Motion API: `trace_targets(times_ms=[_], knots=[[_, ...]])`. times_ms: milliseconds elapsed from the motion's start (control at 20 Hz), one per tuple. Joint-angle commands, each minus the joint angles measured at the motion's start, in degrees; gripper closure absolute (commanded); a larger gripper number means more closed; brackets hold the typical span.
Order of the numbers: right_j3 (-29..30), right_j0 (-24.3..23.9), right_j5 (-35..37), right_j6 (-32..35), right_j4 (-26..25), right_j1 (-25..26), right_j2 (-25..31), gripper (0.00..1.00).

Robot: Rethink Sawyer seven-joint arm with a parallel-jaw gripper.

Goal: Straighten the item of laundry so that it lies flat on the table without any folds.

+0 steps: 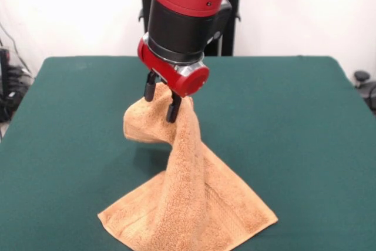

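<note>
The light orange-tan terry towel (187, 198) is lifted by one part into a peak, and its lower part spreads on the dark green table (294, 121) near the front edge. A woven band shows near its front hem. My gripper (162, 103) hangs from the red and black arm above the table's middle. It is shut on the towel's raised top, with a fold of cloth drooping to the left of the fingers. The towel is folded and bunched along the raised ridge.
The robot's black pedestal (229, 22) stands behind the table's far edge. Dark cables and equipment (12, 86) lie off the table's left side, and a dark object (364, 83) sits off its right side.
</note>
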Motion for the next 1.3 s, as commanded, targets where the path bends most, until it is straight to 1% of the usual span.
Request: trace_targets(times_ms=[50, 150, 250, 300, 500, 550, 600, 700, 850, 950, 1050, 1300], knots=[[4.17, 0.67, -1.43, 0.8, 0.17, 4.42, 6.08, 0.0], [0.73, -0.09, -1.51, -0.4, -0.61, 6.73, 6.23, 0.0], [-4.61, -1.82, 0.65, -2.88, -0.85, 10.02, 7.1, 0.0], [-8.24, -2.55, 2.7, -4.87, -1.42, 11.79, 7.45, 0.0], [-22.72, -3.92, 6.82, -8.72, -3.54, 19.78, 7.41, 0.0], [-25.02, -4.09, 6.14, -8.74, -3.68, 21.55, 7.45, 0.0], [-28.01, -4.39, 7.02, -10.31, -4.34, 23.44, 7.66, 0.0], [-33.68, -5.26, 9.82, -12.82, -4.75, 27.4, 8.54, 0.0], [-40.33, -6.02, 13.89, -13.26, -4.06, 32.23, 8.98, 0.0], [-41.86, -6.32, 13.74, -12.45, -3.22, 33.83, 9.05, 0.0], [-41.64, -6.3, 12.09, -11.65, -2.76, 34.22, 9.03, 0.0], [-40.43, -5.94, 10.61, -10.49, -2.12, 34.08, 8.93, 0.0]])
